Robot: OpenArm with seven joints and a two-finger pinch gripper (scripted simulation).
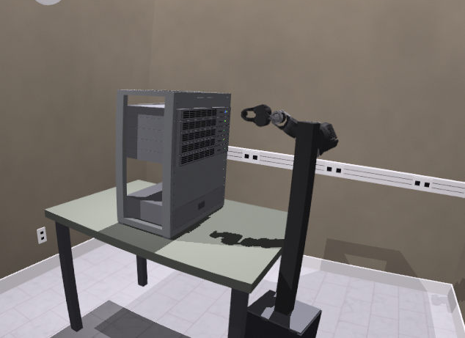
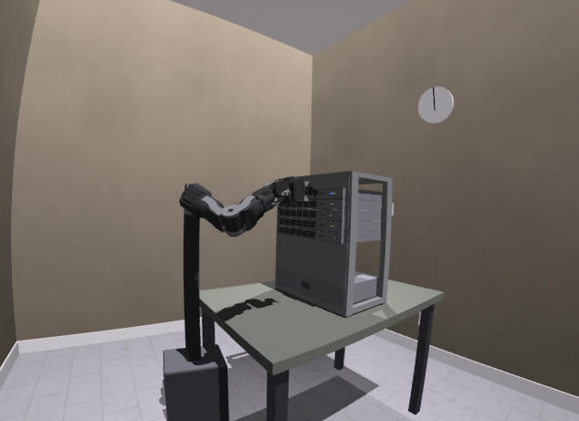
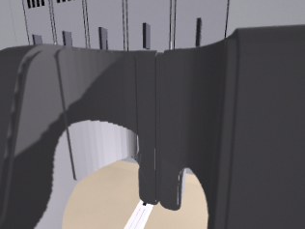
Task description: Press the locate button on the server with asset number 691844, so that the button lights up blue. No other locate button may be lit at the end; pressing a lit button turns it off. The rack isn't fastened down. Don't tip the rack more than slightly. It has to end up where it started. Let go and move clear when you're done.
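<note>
Gripper (image 1: 243, 114) shut, asset numbers seemingly unreadable

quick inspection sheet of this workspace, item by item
surface: grey-green table, rack standing on it
job's things: server rack upright; top server's light blue, lights below green; asset numbers unreadable
clutter: nothing seen
end effector: end effector shut, empty, level with the top server, a clear gap from the rack front
cables: nothing seen
surroundings: wall clock, wall outlet, trunking strip, tiled floor

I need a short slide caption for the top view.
Shut pincer held clear of the rack, whose top server shows a blue light.
</note>
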